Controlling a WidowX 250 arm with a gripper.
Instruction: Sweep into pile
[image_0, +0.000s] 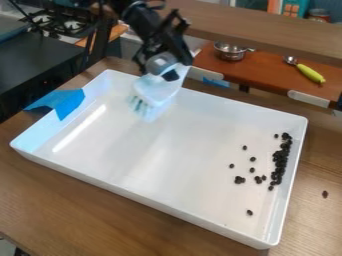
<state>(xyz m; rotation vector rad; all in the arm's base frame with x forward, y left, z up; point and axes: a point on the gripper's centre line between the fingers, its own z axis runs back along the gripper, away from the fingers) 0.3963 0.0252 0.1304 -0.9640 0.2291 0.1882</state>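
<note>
Standing here, everything read off the white tray (175, 205). Near side first: one loose bean (250, 212) on the tray floor, toward the near right corner, well apart from the rest. Needs collecting.

Further in, right half of tray: scattered singles plus a small clump (239, 180), none joined to the main lot. Also left to do.

Main pile (280, 159): dark bits bunched in a long strip by the tray's right wall, thickest toward its far half. Reads more as a band than a heap. One stray bit (325, 194) lies on the wooden table (304, 220), outside the right wall; a brush stroke inside the tray won't get it.

Far left part of tray: white brush (157, 92), bristles pointing down. Can't tell if they touch the floor. Gripper (162, 67) is above it by the far wall, closed on the brush, fingers parted only by what they grip.

My call: majority gathered, not finished. Several sweeps rightward left.
</note>
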